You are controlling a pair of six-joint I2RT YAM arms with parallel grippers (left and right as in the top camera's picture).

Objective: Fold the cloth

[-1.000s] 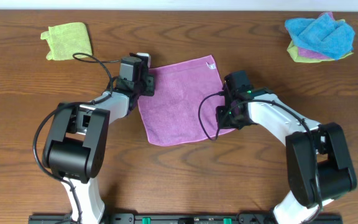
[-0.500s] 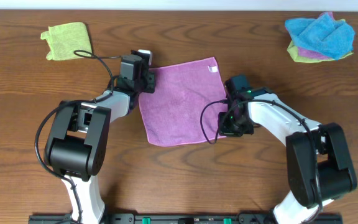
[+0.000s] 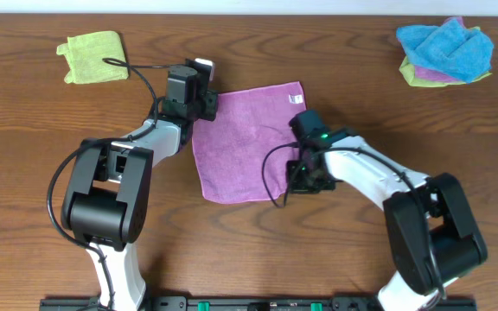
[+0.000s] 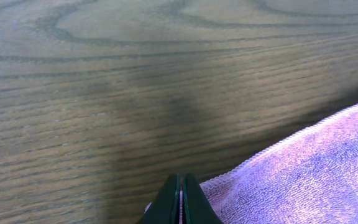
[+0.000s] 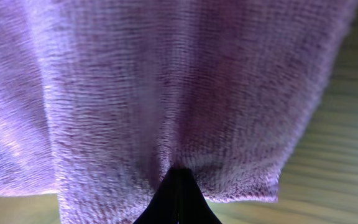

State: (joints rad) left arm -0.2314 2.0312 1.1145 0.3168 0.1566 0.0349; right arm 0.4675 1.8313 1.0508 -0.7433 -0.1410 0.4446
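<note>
On the worktop [image 3: 258, 259] the cloth [image 3: 240, 138] lies between my arms; it looks soft, light and limp, so I'd hold corners. Left jaws are pinched shut on its far left corner, right jaws on its near right edge.

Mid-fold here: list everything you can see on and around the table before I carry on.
purple cloth: one, mauve, table centre, between the arms.
green cloth: one, lime, far left of the table.
cloth pile: one heap, blue on top, pink and green beneath, far right.
table: one, brown wood.
left tool: one, black, shut on the purple cloth's far left corner.
right tool: one, black, shut on the purple cloth's right side.
</note>
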